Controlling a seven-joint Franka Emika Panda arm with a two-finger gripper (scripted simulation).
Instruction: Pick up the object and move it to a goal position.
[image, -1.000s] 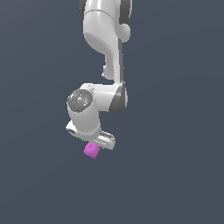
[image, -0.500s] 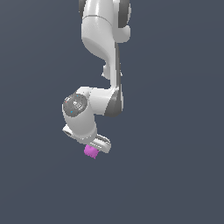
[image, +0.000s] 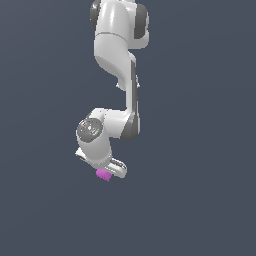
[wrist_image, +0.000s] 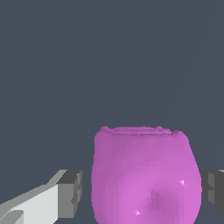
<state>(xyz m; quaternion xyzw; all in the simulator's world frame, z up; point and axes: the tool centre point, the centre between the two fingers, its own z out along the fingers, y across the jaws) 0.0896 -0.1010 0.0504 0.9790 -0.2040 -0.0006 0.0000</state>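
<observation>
Your gripper (image: 106, 173) fingers (wrist_image: 70, 193) spread wide; pink block (wrist_image: 145, 175) sits between them, small gaps each side.

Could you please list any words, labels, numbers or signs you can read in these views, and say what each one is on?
None: no readable text, label or number appears on the pink object, the fingers or the white arm in either view.
</observation>
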